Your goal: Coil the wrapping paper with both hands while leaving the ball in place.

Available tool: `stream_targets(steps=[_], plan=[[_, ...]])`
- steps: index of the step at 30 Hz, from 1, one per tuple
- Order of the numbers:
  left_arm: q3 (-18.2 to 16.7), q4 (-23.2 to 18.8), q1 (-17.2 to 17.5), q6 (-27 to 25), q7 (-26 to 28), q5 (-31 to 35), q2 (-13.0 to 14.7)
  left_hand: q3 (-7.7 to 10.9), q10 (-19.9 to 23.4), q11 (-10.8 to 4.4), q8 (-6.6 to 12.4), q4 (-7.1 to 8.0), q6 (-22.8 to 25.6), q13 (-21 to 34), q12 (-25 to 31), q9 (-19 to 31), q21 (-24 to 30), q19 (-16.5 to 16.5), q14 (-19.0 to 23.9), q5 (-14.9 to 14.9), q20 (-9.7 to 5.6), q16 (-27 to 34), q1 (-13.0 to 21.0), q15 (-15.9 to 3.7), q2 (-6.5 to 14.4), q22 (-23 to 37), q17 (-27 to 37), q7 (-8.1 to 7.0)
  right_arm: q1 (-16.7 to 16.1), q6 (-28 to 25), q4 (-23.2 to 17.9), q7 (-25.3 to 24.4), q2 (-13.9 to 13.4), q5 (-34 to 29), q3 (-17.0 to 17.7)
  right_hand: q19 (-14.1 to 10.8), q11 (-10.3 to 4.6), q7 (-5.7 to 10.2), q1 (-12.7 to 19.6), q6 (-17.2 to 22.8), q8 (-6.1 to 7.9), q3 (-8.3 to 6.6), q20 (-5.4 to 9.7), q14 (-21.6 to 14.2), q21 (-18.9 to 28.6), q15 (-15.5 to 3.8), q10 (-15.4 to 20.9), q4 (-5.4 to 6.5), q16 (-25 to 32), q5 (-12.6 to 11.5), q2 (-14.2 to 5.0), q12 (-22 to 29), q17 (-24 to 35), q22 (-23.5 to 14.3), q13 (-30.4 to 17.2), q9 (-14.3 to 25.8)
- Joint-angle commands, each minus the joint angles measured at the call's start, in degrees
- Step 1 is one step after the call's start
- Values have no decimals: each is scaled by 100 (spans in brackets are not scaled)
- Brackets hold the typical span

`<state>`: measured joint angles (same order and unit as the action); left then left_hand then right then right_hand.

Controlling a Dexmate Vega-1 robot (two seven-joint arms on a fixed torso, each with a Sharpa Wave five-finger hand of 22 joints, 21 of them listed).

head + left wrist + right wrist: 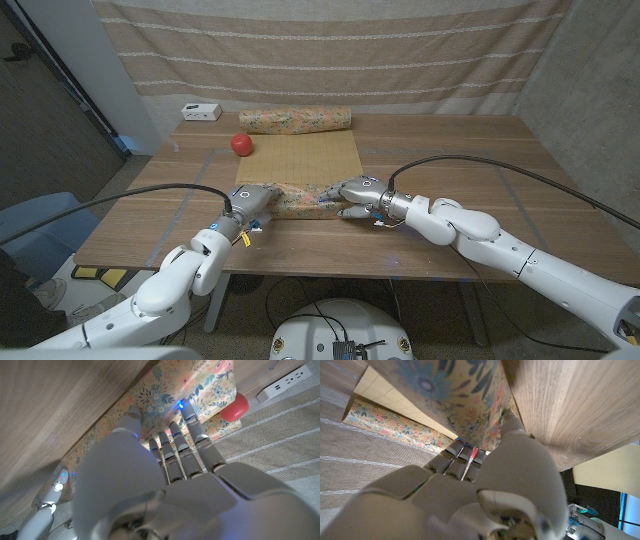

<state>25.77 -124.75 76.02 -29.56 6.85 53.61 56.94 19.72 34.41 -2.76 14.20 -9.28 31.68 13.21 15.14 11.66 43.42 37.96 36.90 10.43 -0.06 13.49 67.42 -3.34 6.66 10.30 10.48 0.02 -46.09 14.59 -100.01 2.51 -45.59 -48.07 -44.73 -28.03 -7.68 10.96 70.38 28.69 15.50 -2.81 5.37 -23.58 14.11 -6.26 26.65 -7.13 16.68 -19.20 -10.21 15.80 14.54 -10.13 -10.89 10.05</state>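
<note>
The wrapping paper (305, 160) lies crosswise, its near rolled end gripped by left hand (252, 199) and right hand (355, 191); fingers (192, 427) curl over it; ball (241, 143) sits beyond.

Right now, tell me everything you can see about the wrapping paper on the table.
The wrapping paper lies lengthwise down the wooden table, floral outside, pale gridded inside facing up. Its far end is a thick roll; its near end is curled into a smaller roll. The left hand and right hand each touch that near roll. A red ball sits beside its far left edge.
</note>
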Motion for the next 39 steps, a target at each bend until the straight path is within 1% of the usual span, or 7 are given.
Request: stream_targets(steps=[1, 8, 14, 22, 30, 35, 39], plan=[[-225, 153, -290, 555, 311, -1183, -82, 323, 389, 120, 127, 192, 522, -4, 97, 86, 147, 199, 355, 31, -18, 77, 25, -228, 434, 17, 33, 112, 164, 53, 267, 537, 98, 917, 14, -1801, 331, -479, 21, 802, 27, -106, 292, -2571, 1471, -657, 1011, 101, 803, 90, -56, 66, 280, -508, -59, 34], [-535, 98, -348, 829, 289, -2110, -96, 660, 588, 167, 212, 526, 943, -14, 100, 195, 257, 307, 581, 3, -21, 80, -170, -198, 507, 9, 48, 138, 172, -213, 220, 1217, 129, 2092, 230, -2070, 655, -737, -150, 1340, 6, -286, 346, -3167, 2036, -635, 1626, 371, 871, 276, -83, 123, 359, -801, -63, 29], [-870, 16, -442, 946, -127, -3196, -80, 922, 658, 223, 352, 653, 1174, -19, 55, 375, 295, 360, 679, 12, -31, 55, -223, -170, 486, -7, 43, 395, 227, -491, 219, 1744, 169, 3198, 413, -2084, 961, -1008, -275, 2424, 65, -715, 310, -3569, 2584, -601, 2394, 748, 850, 397, -118, 141, 460, -948, -77, 32], [-1278, 33, -772, 875, -1106, -5094, -39, 1354, 778, 493, 682, 658, 1426, -27, -47, 791, 375, 506, 813, 26, 43, -4, -244, 2, 421, -17, 20, 661, 566, -1061, 294, 2643, 220, 4483, 448, -2154, 1042, -1091, -298, 2760, 44, -916, 308, -3936, 2892, -594, 2789, 890, 947, 430, -109, 164, 545, -1009, -102, 66], [-1307, 246, -1098, 823, -1453, -6378, 14, 1818, 1053, 769, 1198, 506, 1658, -54, -160, 1477, 452, 800, 1197, 465, 155, -53, -617, 288, 212, -43, -24, 835, 1034, -1582, 722, 3497, 447, 5730, 360, -2417, 1350, -1315, -396, 2788, -21, -1149, 218, -4313, 3262, -553, 3115, 1114, 1063, 486, -158, 267, 683, -1011, -224, 178], [-1397, 450, -1141, 895, -1485, -7131, -10, 2131, 1255, 889, 1584, 413, 1725, -78, -238, 2031, 420, 991, 1457, 1110, 196, -92, -1034, 356, 53, -55, -28, 866, 1156, -1612, 941, 3601, 536, 6139, 324, -2646, 1462, -1458, -390, 2839, -15, -1328, 161, -4483, 3503, -550, 3241, 1176, 1102, 537, -151, 321, 779, -993, -274, 242], [-1318, 420, -1152, 952, -1238, -7148, 147, 2233, 1281, 847, 1719, 495, 1617, -75, -292, 2316, 443, 1186, 1489, 1437, 182, -134, -1365, 284, 29, -47, -13, 832, 1111, -1456, 960, 3393, 511, 6172, 319, -2784, 1512, -1495, -357, 2764, -90, -1500, 119, -4427, 3689, -405, 3117, 1181, 1029, 625, -109, 232, 841, -950, -240, 235]])
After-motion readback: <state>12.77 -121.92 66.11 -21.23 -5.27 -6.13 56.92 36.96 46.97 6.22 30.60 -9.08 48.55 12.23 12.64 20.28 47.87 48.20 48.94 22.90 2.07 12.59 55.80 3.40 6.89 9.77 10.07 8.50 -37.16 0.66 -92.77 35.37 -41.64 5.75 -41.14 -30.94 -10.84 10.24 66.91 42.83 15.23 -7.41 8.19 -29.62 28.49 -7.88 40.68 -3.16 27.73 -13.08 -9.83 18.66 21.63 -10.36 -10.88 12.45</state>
